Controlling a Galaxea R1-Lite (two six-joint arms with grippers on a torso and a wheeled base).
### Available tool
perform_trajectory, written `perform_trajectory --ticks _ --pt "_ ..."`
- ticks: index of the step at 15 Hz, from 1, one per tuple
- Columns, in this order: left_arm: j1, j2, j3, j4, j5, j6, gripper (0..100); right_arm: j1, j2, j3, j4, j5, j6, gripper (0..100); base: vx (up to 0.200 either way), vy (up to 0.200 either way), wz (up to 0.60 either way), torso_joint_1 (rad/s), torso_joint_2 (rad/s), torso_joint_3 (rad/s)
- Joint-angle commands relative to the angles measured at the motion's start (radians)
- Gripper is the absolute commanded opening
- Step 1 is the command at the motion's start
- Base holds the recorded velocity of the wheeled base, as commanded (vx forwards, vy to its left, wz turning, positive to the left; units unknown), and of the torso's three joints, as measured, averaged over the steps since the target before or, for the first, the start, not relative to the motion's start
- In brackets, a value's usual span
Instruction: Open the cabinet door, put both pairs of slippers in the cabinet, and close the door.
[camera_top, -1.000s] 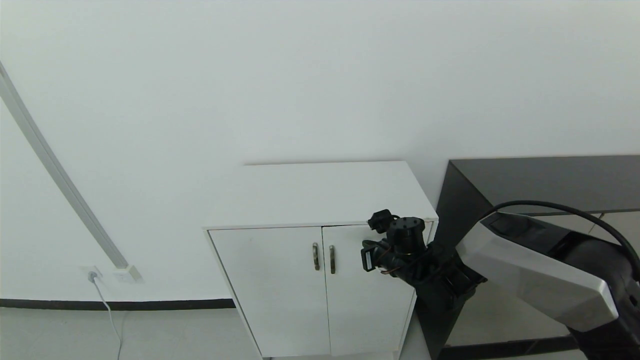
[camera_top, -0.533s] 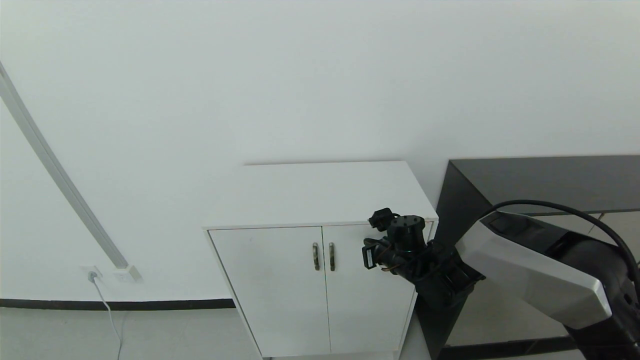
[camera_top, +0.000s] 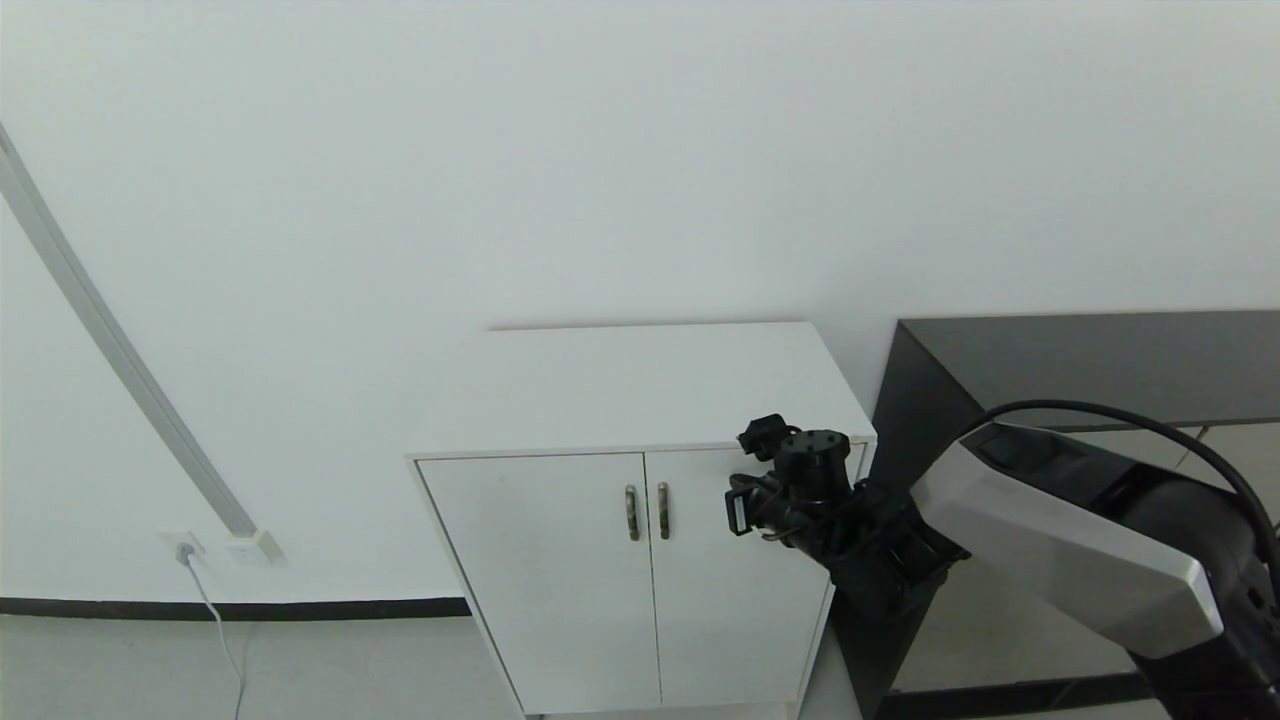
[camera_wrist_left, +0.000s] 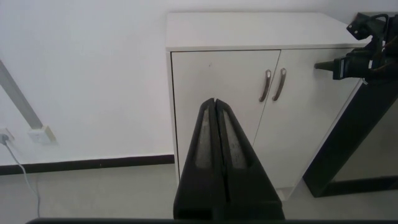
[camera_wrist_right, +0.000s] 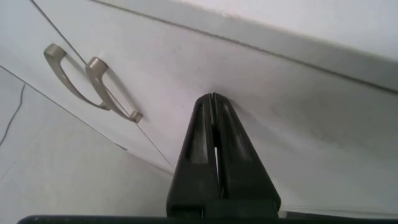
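From the head view, the white cabinet (camera_top: 640, 400) stands against the wall with both doors flush shut. Its two handles (camera_top: 631, 512) sit side by side at the centre seam. The right gripper (camera_top: 738, 513) hangs in front of the right door (camera_top: 740, 610), near its top edge and to the right of the handles. I cannot tell from here how its jaws stand. A black table (camera_top: 1080, 360) stands just beside the cabinet on the right. A socket (camera_top: 185, 550) with a cable (camera_top: 225, 630) sits low on the wall, well to the left.

In the left wrist view, the left gripper (camera_wrist_left: 215, 102) has its fingers pressed together with nothing between them. It is well back from the cabinet (camera_wrist_left: 249, 31) and aimed at the left door (camera_wrist_left: 211, 81). The right gripper (camera_wrist_left: 326, 65) shows farther off, in front of the right door.

In the right wrist view, the right gripper (camera_wrist_right: 214, 99) has its fingers together and empty. The tip is right up at the door (camera_wrist_right: 280, 81), below the cabinet's top edge. I cannot tell whether it touches. The handles (camera_wrist_right: 65, 74) are a little way off to the side.
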Motion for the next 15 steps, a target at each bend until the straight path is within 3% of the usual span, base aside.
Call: perform_trajectory --ticks 1,3,7,11,15 --pt "0.001 0.0 0.0 0.0 0.0 0.0 0 0.005 -0.022 0.042 -0.01 -0.004 0.001 0 0.0 0.0 0.0 0.0 0.0 0.0" --pt "0.001 0.0 0.0 0.0 0.0 0.0 0 0.016 -0.065 0.123 -0.05 -0.021 0.001 0 0.0 0.0 0.0 0.0 0.0 0.0" --pt "0.001 0.0 0.0 0.0 -0.001 0.0 0 0.011 -0.262 0.416 -0.187 -0.072 0.001 0 0.0 0.0 0.0 0.0 0.0 0.0" --pt "0.0 0.0 0.0 0.0 -0.001 0.0 0 -0.078 -0.438 0.625 -0.233 -0.087 0.002 0 0.0 0.0 0.0 0.0 0.0 0.0" --pt "0.0 0.0 0.0 0.0 -0.001 0.0 0 -0.157 -0.553 0.79 -0.231 -0.205 -0.001 0 0.0 0.0 0.0 0.0 0.0 0.0"
